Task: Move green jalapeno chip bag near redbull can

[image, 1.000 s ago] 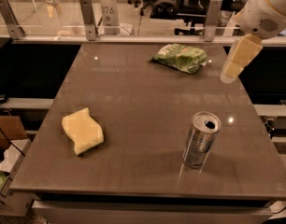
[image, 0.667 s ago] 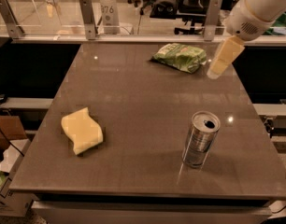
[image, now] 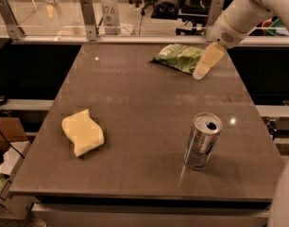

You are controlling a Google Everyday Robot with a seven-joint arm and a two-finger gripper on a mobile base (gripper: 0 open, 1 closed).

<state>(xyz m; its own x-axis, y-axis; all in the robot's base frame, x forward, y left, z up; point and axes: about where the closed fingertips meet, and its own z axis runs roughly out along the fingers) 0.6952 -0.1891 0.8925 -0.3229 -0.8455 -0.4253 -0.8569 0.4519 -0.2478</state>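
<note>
Camera view: green jalapeno chip bag [image: 177, 56] at far edge of table [image: 135, 103], well apart from redbull can [image: 202, 141] near front. Gripper [image: 200, 73] at bag's right edge; grip state cannot be told. Risks: puffy bag slipping from an edge pinch; upright can knocked over on approach.

A: Hidden parts?
B: Right end of green jalapeno chip bag [image: 178, 56] covered by gripper [image: 201, 71], hanging at far right of table [image: 135, 126]. Contact with bag: cannot tell.
A: Cropped?
B: Arm [image: 248, 11] cut by top and right edges. Pale shape [image: 284, 202] at lower right cropped, unidentified. Box [image: 14, 202] cut at lower left.
A: Legibility?
B: Print on bag and on redbull can [image: 201, 141] too small to read. Items behind glass panel [image: 45, 13] blurred, not identifiable.
</note>
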